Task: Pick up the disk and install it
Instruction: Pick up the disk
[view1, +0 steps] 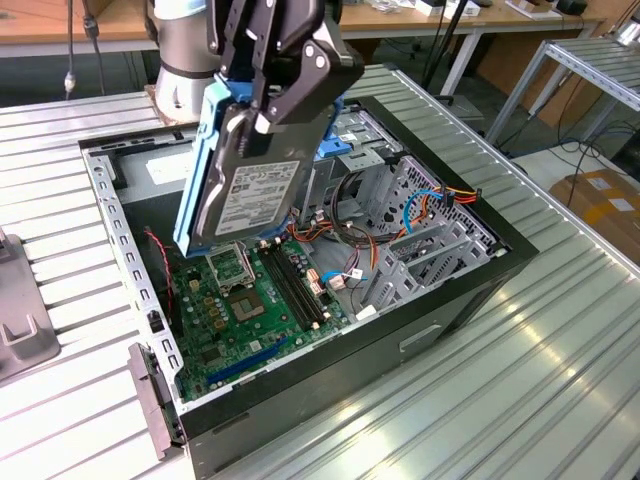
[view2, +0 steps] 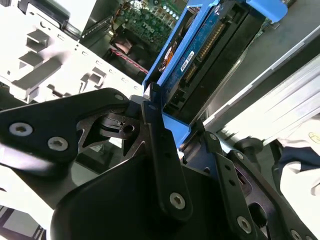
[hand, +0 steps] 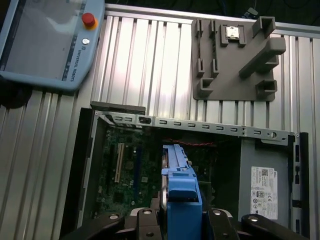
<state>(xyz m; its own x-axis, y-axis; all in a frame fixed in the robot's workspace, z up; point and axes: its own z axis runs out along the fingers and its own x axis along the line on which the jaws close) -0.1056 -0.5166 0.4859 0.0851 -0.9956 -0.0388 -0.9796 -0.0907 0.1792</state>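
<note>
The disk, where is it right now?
In the exterior view the disk hangs tilted in the gripper, above the green motherboard of the open computer case.

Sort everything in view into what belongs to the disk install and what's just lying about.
Belongs to the job:
the disk, held tilted over the open case
the gripper, shut on the disk
the computer case, open, motherboard exposed

Just lying about:
the teach pendant, outside the case
the grey fixture plate, outside the case
</note>
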